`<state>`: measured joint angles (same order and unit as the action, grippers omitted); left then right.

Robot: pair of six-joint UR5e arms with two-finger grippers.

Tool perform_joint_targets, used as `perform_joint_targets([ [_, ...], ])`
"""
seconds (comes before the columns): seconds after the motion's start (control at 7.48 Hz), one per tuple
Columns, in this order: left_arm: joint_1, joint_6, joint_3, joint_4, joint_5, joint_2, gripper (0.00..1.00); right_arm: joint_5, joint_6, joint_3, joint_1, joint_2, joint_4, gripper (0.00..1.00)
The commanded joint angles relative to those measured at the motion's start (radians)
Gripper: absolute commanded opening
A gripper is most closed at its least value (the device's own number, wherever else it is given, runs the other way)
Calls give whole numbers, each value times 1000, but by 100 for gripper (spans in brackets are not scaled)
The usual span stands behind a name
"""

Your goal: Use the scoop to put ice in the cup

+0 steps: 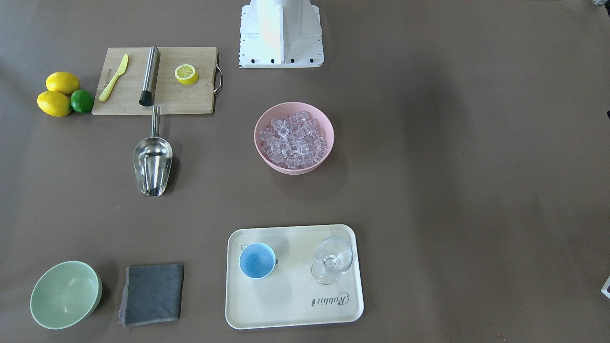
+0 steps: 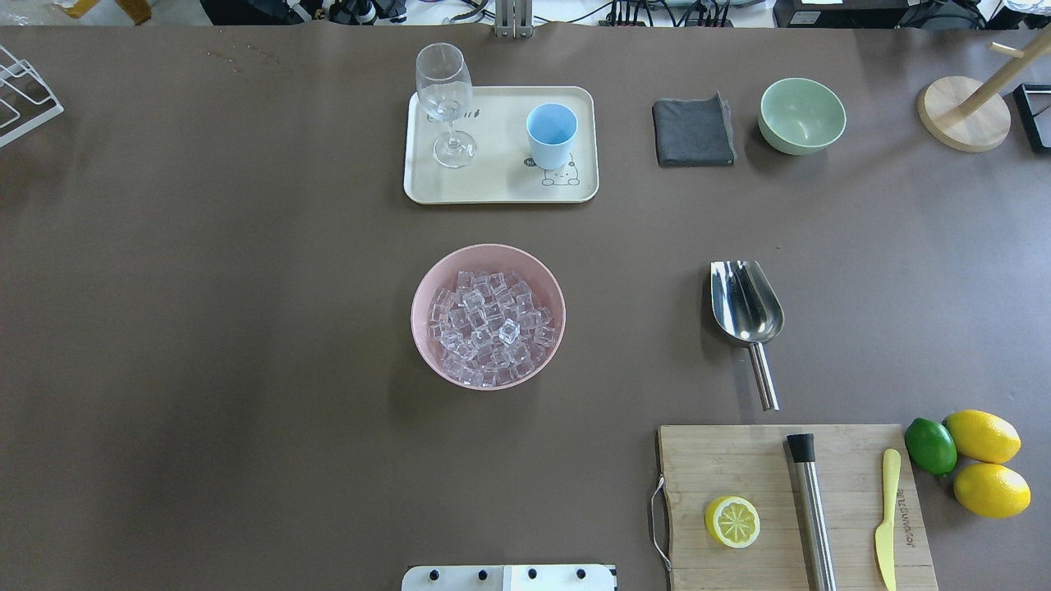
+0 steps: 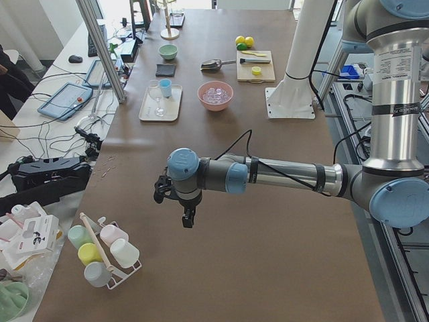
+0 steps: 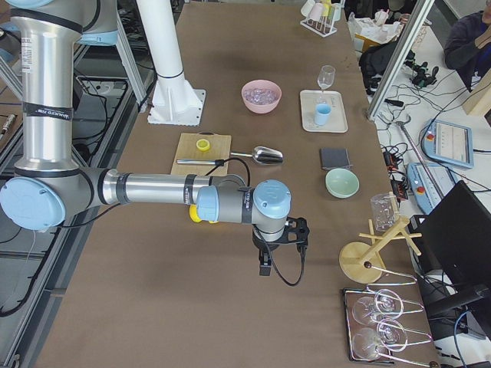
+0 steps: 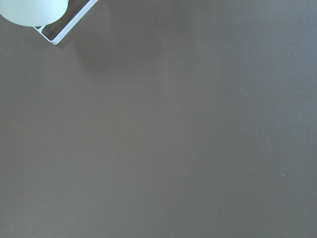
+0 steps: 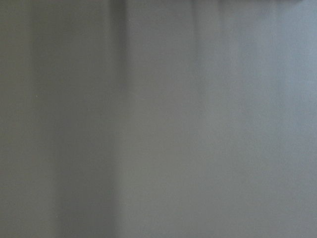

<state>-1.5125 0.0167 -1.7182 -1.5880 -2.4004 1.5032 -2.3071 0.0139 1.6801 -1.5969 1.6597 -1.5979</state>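
scoop (image 2: 745,312) near board (image 2: 722,460) edge, cup (image 2: 551,135) on tray (image 2: 493,185)

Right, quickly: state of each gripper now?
Left gripper: cannot tell; shows only in a side view.
Right gripper: cannot tell; shows only in a side view.

Open surface (image 2: 205,328) runs between the scoop (image 2: 745,312) and the pink bowl (image 2: 419,328) of ice (image 2: 491,328), and on from that bowl to the tray (image 2: 501,176). The cutting board (image 2: 722,460) crowds the scoop's handle end, with the steel cylinder (image 2: 813,509) lying on it. On the tray, 1 tall stemmed glass (image 2: 444,98) stands near the cup (image 2: 551,134). My left gripper (image 3: 188,218) and right gripper (image 4: 265,264) hang over bare surface at the far ends.
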Motion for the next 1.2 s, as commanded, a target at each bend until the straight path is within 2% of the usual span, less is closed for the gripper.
perform_joint_targets([
  [0.0, -15, 0, 3, 0, 0, -10, 98, -3, -2, 3, 0, 3, -1, 100],
  [0.8, -40, 0, -4, 0, -2, -32, 98, -6, -5, 7, 0, -24, -17, 100],
  [0.94, -47, 0, -4, 0, -2, -32, 98, -8, -8, 6, 0, -55, -90, 100],
  [1.07, -48, -1, -6, 0, -2, -29, 98, -11, -11, 47, 0, -72, -168, 100],
])
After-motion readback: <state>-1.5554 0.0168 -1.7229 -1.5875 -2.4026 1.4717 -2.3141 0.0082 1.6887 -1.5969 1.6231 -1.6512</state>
